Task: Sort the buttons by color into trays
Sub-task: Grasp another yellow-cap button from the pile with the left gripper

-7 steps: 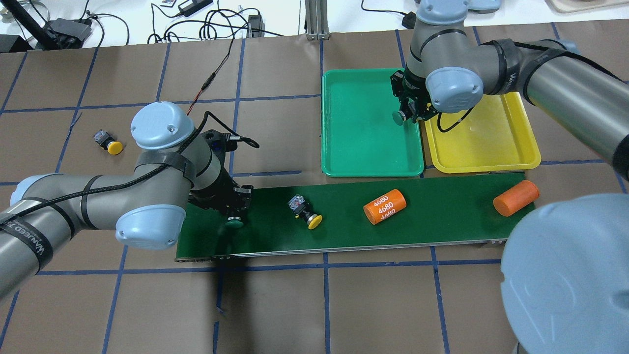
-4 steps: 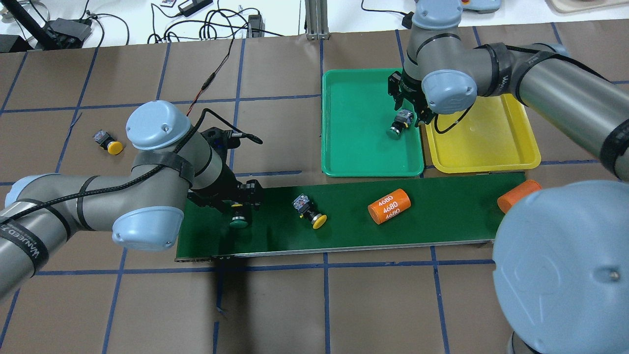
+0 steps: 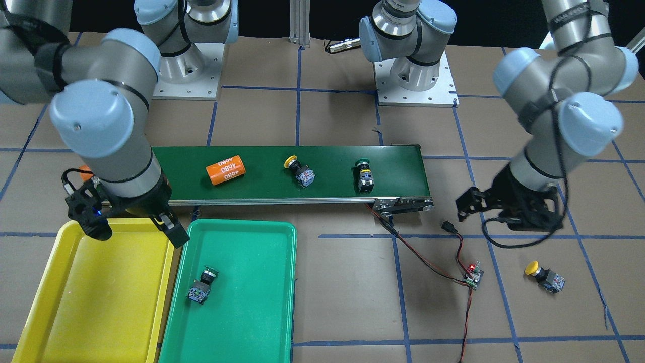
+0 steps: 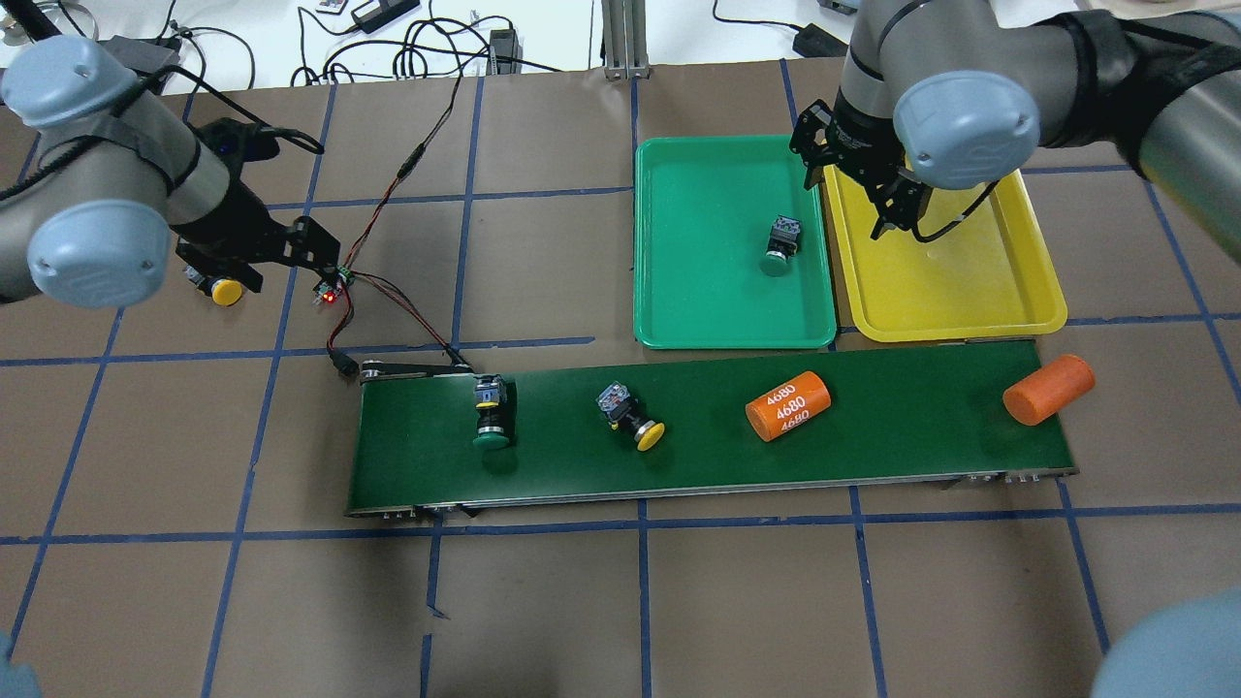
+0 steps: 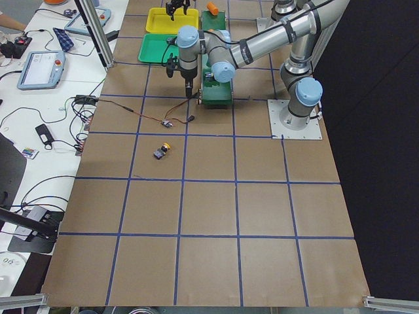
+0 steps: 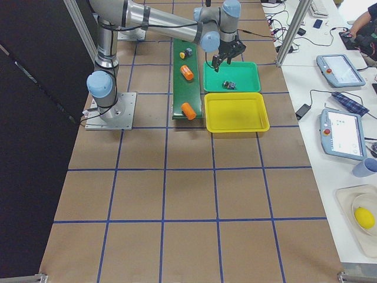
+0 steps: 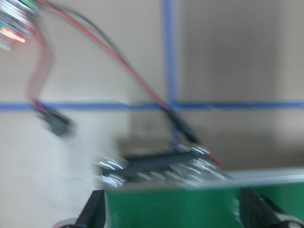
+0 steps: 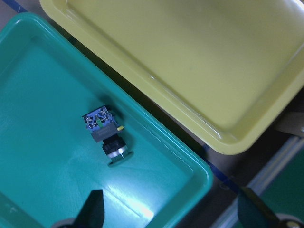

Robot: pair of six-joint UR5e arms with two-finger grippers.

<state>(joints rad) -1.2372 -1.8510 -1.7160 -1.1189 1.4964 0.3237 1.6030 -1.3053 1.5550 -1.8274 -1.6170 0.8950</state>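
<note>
One green button (image 4: 780, 247) lies on its side in the green tray (image 4: 679, 310), also in the right wrist view (image 8: 107, 135). My right gripper (image 4: 858, 189) hangs open and empty over the seam between the green tray and the yellow tray (image 4: 979, 310). On the conveyor belt (image 4: 873, 446) lie a second green button (image 4: 492, 419) and a yellow button (image 4: 635, 424). Another yellow button (image 4: 219, 289) lies on the table at the far left. My left gripper (image 4: 276, 257) hovers open and empty just right of it.
Two orange cylinders (image 4: 787, 406) (image 4: 1047, 389) lie on the belt's right half. A small circuit board (image 4: 330, 293) with a red light and red-black wires lies between my left gripper and the belt's end. Cables and boxes line the table's far edge.
My left gripper let the green button go on the belt and swung back-left toward the table's yellow button. My right gripper released its green button into the green tray and drew off right.
</note>
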